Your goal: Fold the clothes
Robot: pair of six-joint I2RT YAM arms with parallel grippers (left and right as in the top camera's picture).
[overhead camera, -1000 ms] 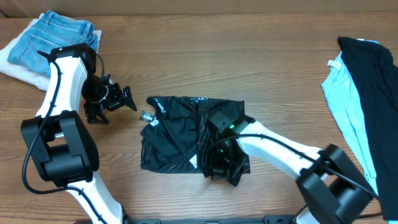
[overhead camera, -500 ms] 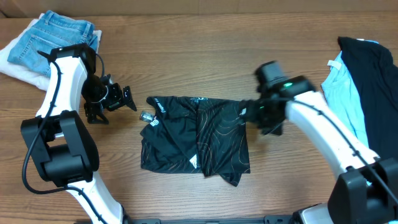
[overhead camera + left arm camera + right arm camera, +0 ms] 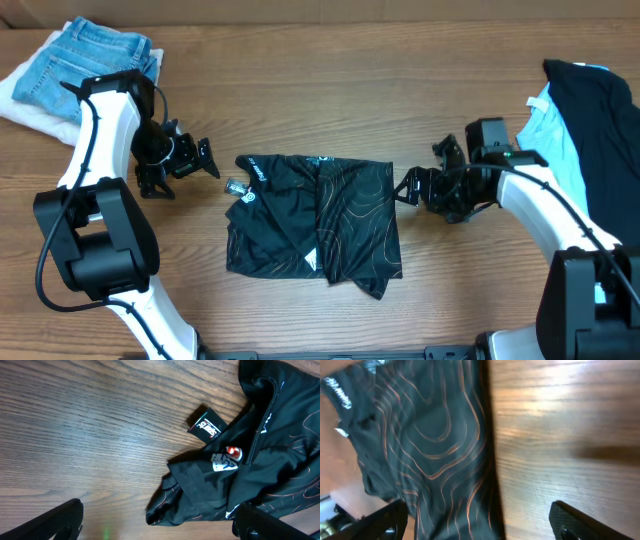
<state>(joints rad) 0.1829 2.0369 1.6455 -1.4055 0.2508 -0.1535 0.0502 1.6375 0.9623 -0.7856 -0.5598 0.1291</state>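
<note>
- Brown wood-grain table (image 3: 450,290) fills all three views; nothing of the room around it is clear.
- The jersey (image 3: 310,215), black with thin orange contour lines, lies folded at the middle of the table, between the two grippers.
- The right gripper (image 3: 418,178) stands just beside the jersey's right edge with its fingers (image 3: 385,520) spread wide and holding nothing. In the right wrist view that edge lies between the fingers, nearer to the right one.
- The left gripper (image 3: 208,158) is also wide and empty. A small black tag (image 3: 206,425) and the jersey's collar end lie in front of its fingers.
- Beyond the left gripper are blue jeans (image 3: 95,55) on a white cloth (image 3: 20,95); beyond the right one, a plain black garment (image 3: 600,130) over a light blue one (image 3: 545,140).
- A second ago the right gripper was down on the jersey's lower right part. Now it has left it, and the left arm has not moved.
</note>
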